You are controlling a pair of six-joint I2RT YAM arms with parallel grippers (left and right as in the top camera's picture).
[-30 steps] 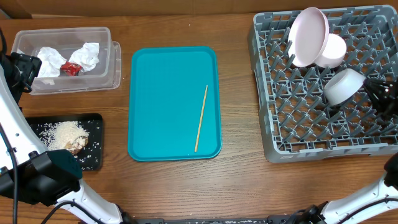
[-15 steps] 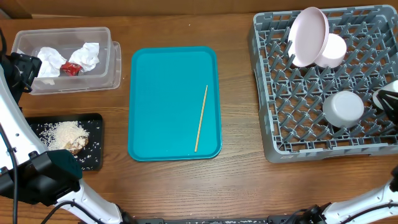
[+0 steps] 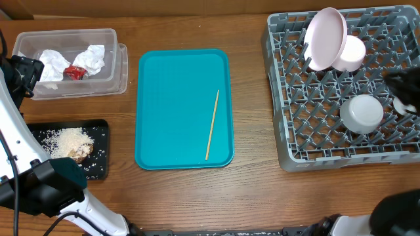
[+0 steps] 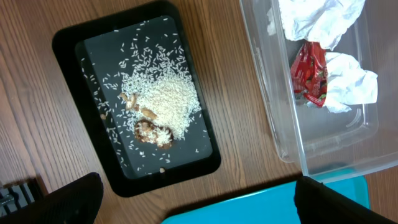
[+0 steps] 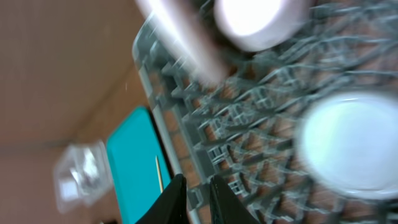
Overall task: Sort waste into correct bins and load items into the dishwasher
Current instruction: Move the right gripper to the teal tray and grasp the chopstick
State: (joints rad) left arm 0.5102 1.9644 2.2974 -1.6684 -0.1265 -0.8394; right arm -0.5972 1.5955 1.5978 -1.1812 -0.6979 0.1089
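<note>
The grey dishwasher rack (image 3: 289, 131) holds a pinkish plate (image 3: 326, 36) on edge, a white cup (image 3: 352, 52) behind it and a pale bowl (image 3: 362, 113) lying mouth-down. My right gripper (image 3: 397, 85) hovers, blurred, over the rack's right side. It is slightly open and empty (image 5: 194, 199), just right of the bowl (image 5: 351, 146). My left gripper (image 4: 199, 186) is wide open above the table. Ahead of it the black tray (image 4: 68, 43) carries rice (image 4: 161, 99) and brown scraps (image 4: 152, 130). The clear tub (image 4: 273, 112) holds white napkins (image 4: 317, 18) and a red wrapper (image 4: 311, 74).
A teal tray (image 3: 184, 108) lies mid-table with a thin wooden stick (image 3: 212, 124) on it. The tub (image 3: 69, 62) sits far left, the black tray (image 3: 98, 131) in front of it. The left arm (image 3: 20, 151) runs along the table's left edge.
The bowl went from tilted beside the right gripper to lying flat, mouth-down, on the rack. The right gripper let go, drew off to the right, and is now moving again. The left arm is still.
</note>
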